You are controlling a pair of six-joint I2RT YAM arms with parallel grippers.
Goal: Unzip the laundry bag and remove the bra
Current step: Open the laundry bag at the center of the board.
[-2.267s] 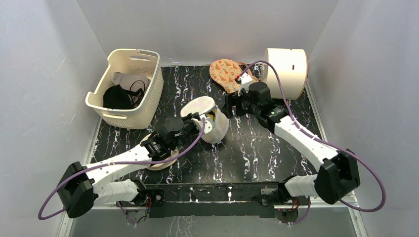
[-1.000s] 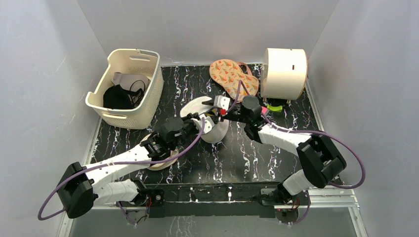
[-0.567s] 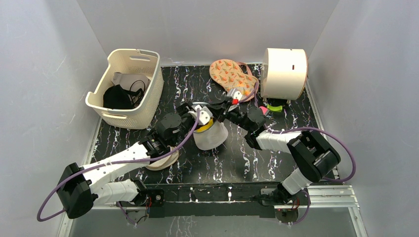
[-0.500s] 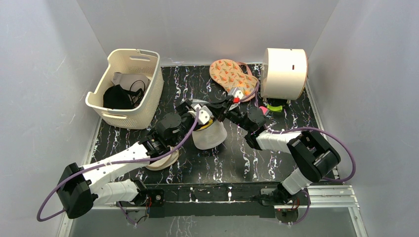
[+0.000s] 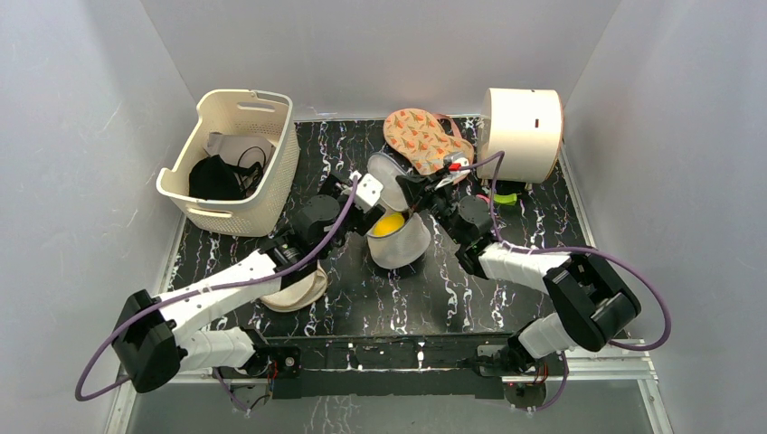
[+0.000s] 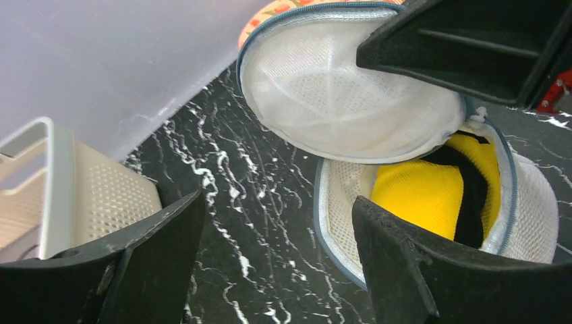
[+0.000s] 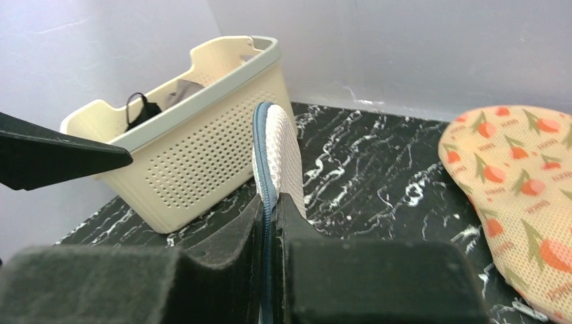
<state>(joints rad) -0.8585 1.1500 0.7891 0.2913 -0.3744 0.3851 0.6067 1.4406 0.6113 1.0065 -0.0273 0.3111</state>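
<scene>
The laundry bag lies unzipped at the table's middle. Its lower mesh half rests on the table, and its upper half is lifted and tipped back. My right gripper is shut on the grey zipper rim of that upper half, the jaws pressed together on it. Inside the lower half the bra shows bright yellow with a black strip. My left gripper stands open right at the bag, holding nothing.
A cream perforated basket with a black garment stands back left. A floral pouch and a cream drum lie at the back. A beige round pouch sits under my left forearm.
My left gripper has opened and let go of the bag. My right gripper has shut on the zipper rim and lifted the upper half, baring the yellow bra.
</scene>
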